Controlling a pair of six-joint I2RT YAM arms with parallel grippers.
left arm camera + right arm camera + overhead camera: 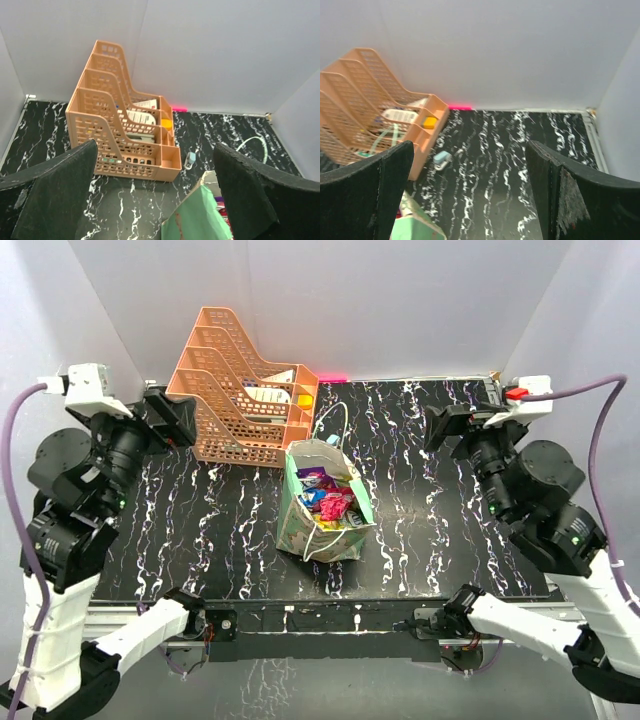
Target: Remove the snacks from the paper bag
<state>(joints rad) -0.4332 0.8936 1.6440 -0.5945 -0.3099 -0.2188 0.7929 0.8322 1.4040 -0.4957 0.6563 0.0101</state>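
White walls box in a black, white-veined marble-look tabletop (430,530). Mint-green paper bag (300,525) w/ patterned sides stands approx mid-table, mouth open upward, just in front of the orange plastic lattice tray rack (225,390), which sits back-left against the wall. Glossy snack packets (330,502) in purple, pink, yellow-green and teal lie piled inside the bag. Thin white string handle (254,137) loops up from the bag's far side. Rack's low front trays hold white cards and a small orange block. Small pale blue-white object (190,160) lies on the table just beside the rack's front-right corner, btwn rack and bag. Short pink strip (332,377) lies at the foot of the back wall. Left gripper (170,418) hangs raised at the rack's left end, black fingers spread wide. Right gripper (450,425) hangs raised at the right rear, also spread wide. Both are well apart from the bag.
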